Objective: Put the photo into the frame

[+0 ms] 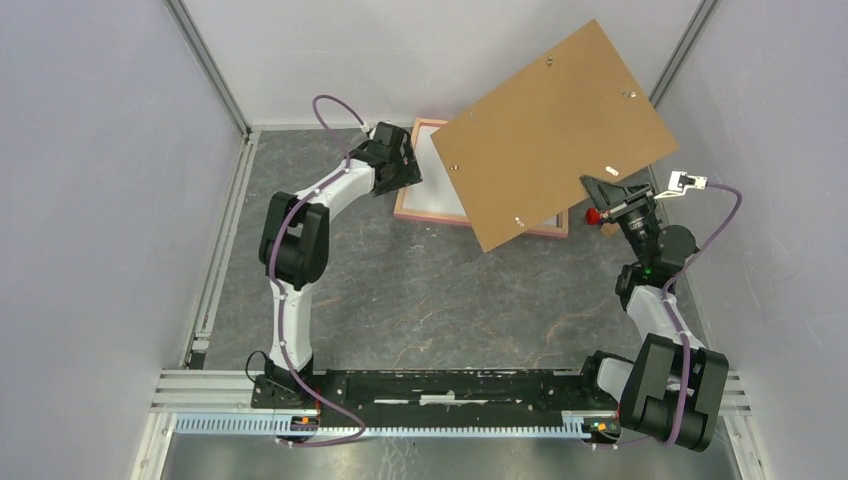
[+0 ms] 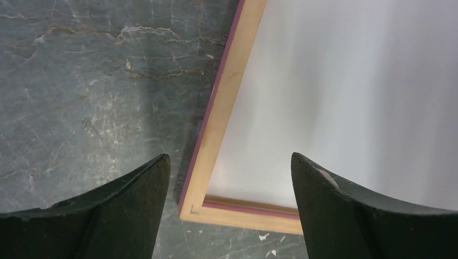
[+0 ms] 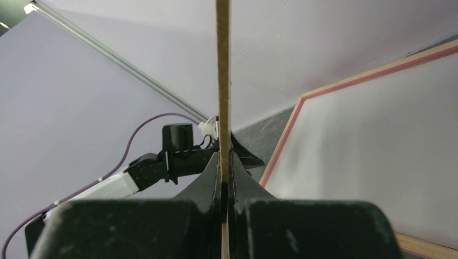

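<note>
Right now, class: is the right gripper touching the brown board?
Touching. The right wrist view shows the right gripper shut on the brown board, with the board's thin edge pinched between the closed jaws.

raised backing board (image 1: 556, 135) overhangs most of frame (image 1: 430, 217), its left edge open beside left hand (image 1: 410, 165)

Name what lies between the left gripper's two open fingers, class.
The left wrist view shows a corner of the frame between the fingers of the left gripper, with a white sheet inside it and grey table beside it.
</note>
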Controlling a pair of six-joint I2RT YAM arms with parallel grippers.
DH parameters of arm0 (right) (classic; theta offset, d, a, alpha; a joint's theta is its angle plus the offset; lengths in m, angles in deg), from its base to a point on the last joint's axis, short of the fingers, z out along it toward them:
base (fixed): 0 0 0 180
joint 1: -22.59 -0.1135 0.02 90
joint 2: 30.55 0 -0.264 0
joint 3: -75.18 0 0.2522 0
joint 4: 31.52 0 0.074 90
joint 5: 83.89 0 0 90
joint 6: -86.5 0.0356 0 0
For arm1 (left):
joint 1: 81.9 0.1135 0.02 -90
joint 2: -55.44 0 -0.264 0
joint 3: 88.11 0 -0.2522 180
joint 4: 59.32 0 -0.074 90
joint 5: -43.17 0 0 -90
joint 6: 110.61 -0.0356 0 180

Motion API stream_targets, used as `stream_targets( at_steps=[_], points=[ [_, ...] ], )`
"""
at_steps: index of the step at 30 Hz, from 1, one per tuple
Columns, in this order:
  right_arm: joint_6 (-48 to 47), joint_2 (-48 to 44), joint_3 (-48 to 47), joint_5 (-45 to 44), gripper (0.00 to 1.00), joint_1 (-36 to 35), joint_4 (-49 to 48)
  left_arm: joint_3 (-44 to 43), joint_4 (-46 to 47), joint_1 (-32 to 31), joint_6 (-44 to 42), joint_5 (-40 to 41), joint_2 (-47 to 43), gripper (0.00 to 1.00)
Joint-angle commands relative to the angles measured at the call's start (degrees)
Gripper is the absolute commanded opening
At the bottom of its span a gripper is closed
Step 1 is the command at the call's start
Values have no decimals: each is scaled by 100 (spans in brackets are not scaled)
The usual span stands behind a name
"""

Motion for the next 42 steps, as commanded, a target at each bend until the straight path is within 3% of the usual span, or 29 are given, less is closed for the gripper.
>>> stream_targets(
  at_steps=[1,5,8,17,24,31,37,42],
  points=[
    [-6,-98,-128,127,0,22,-739,-637,-423,33,-477,-44,424,86],
    [-221,-188,-137,81,0,25,-465,-766,-529,38,-613,150,660,86],
    [-345,-210,-140,45,0,27,-334,-955,-746,33,-710,95,871,80],
    [-430,-273,-118,13,0,32,-257,-253,-629,27,-489,-29,567,44],
    [-694,-486,-40,-143,0,22,290,1160,-293,6,103,-207,-339,23],
    [-944,-677,194,-300,0,-165,780,3134,562,-172,1067,-847,-1490,14],
    [-1051,-843,358,-477,0,-747,1053,4823,1471,-541,2179,-1221,-2610,18],
    [-461,-826,706,-734,0,-1186,988,5802,1963,-849,2719,-1435,-3330,20]
  ],
)
